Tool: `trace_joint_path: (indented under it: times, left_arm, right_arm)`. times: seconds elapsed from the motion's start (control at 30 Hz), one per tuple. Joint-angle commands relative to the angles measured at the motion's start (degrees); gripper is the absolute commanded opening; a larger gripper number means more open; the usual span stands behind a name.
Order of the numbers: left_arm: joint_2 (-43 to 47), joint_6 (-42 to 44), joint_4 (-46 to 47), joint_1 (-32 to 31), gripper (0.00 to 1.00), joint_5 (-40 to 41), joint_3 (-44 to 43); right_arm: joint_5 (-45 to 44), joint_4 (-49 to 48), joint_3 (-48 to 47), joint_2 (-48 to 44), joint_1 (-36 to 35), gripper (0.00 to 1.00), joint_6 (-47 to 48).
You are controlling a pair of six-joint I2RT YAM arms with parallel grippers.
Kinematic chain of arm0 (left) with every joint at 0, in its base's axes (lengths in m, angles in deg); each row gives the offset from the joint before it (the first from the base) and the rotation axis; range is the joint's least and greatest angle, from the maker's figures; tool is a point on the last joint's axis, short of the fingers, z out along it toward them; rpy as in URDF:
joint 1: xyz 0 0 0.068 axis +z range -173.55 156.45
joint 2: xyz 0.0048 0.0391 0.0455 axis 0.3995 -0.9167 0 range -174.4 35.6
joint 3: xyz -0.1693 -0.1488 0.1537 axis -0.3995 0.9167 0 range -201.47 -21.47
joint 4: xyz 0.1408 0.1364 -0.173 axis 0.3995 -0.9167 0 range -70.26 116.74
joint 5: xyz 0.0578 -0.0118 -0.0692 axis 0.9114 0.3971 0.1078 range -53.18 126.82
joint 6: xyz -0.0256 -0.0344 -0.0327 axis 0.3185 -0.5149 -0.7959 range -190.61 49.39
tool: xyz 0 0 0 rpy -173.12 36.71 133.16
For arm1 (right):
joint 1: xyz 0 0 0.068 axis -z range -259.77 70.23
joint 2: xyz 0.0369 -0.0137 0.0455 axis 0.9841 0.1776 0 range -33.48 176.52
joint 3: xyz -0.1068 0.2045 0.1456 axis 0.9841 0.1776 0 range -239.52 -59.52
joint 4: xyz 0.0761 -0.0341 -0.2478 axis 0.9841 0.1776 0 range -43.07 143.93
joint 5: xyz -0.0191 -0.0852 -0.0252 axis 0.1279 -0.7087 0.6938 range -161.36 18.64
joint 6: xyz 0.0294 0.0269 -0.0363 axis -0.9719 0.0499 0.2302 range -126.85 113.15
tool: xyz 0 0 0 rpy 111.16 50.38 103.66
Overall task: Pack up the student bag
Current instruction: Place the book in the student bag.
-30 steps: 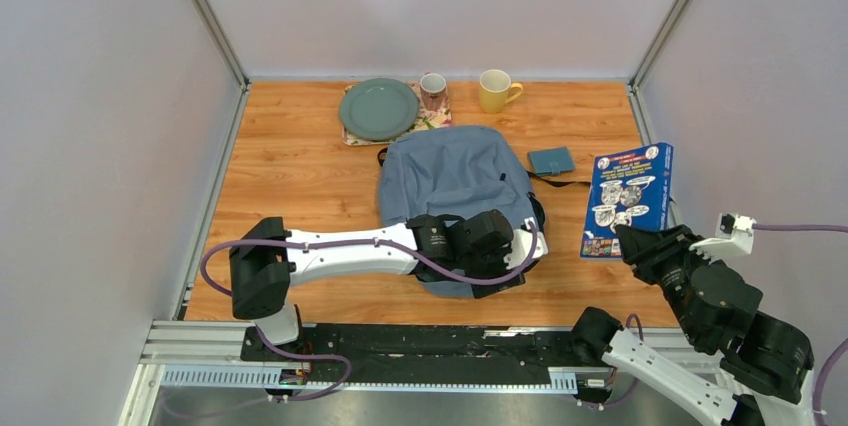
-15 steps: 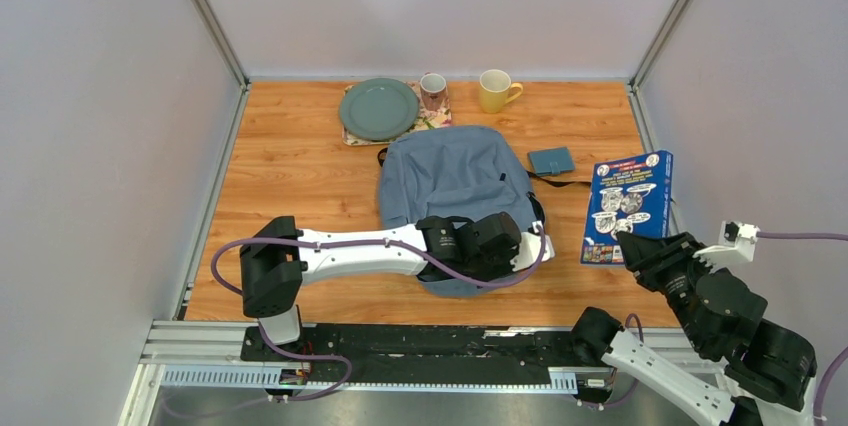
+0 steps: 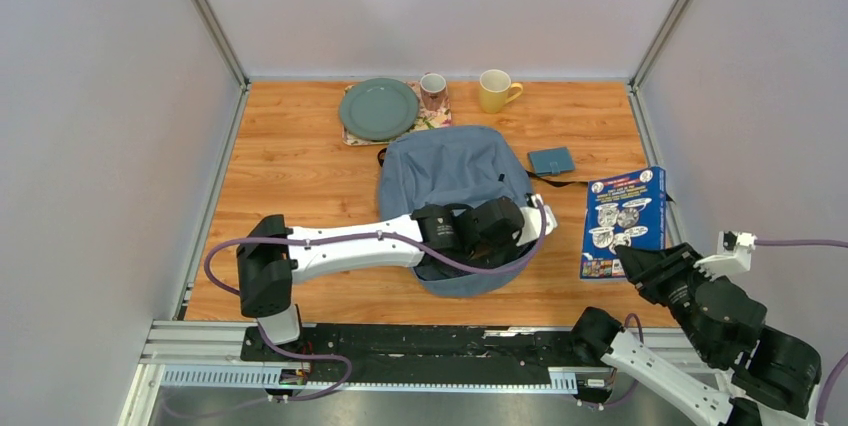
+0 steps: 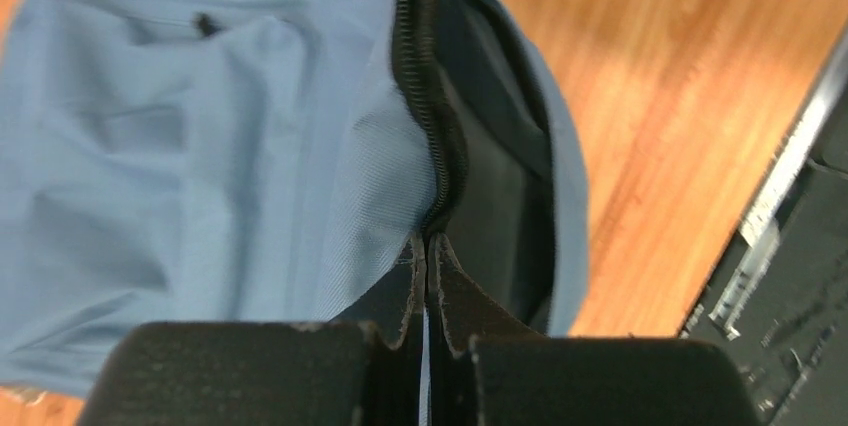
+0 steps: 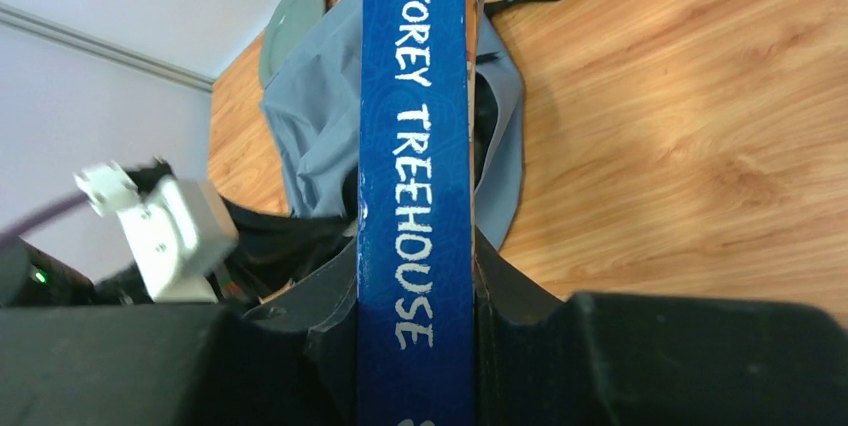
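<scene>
The student bag (image 3: 450,171), grey-blue with black zipper trim, lies mid-table with its mouth toward the arms. My left gripper (image 3: 532,224) is shut on the zipper edge (image 4: 430,116) of the bag's opening, and its fingertips (image 4: 414,264) pinch the fabric lip, showing the dark interior (image 4: 500,186). My right gripper (image 3: 642,262) is shut on the near end of a blue book (image 3: 625,211), held above the table at the right. In the right wrist view the book's spine (image 5: 415,196) runs straight out between the fingers toward the bag (image 5: 310,126).
A green plate (image 3: 378,108) on a floral mat, a patterned mug (image 3: 433,89) and a yellow mug (image 3: 495,90) stand along the back edge. A small teal case (image 3: 551,160) lies right of the bag. Grey walls close in both sides.
My left gripper has shut on the bag's zipper edge and pulled it up and away from me. My right arm has drawn the book nearer to the front edge.
</scene>
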Motion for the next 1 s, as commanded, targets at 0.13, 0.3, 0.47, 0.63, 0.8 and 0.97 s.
trace_joint_path:
  times: [0.13,0.3,0.47,0.63,0.8,0.97]
  left_arm:
    - [9.3,-0.4,1.0,6.2,0.00,9.6,-7.3]
    - [11.9,-1.3,3.4,7.0,0.00,10.9,-9.6]
    - [13.2,-1.8,5.7,6.9,0.00,9.0,-9.4]
    - [14.1,-2.1,7.9,6.9,0.00,8.4,-8.6]
    - [16.5,-2.4,10.1,6.9,0.00,7.1,-6.4]
    - [17.8,-2.5,10.2,6.9,0.00,5.2,-5.5]
  right_arm:
    - [6.6,0.2,-0.2,-7.1,-0.2,0.00,-9.4]
    - [12.5,0.2,0.0,-8.5,-1.6,0.00,-13.7]
    - [18.5,-1.6,1.4,-6.4,-3.2,0.00,-13.4]
    - [31.8,-18.2,11.1,-3.7,-3.4,0.00,-13.9]
    - [35.3,-30.5,22.7,-2.5,-3.4,0.00,-18.3]
    - [37.8,-48.5,30.7,0.5,-3.4,0.00,-22.7]
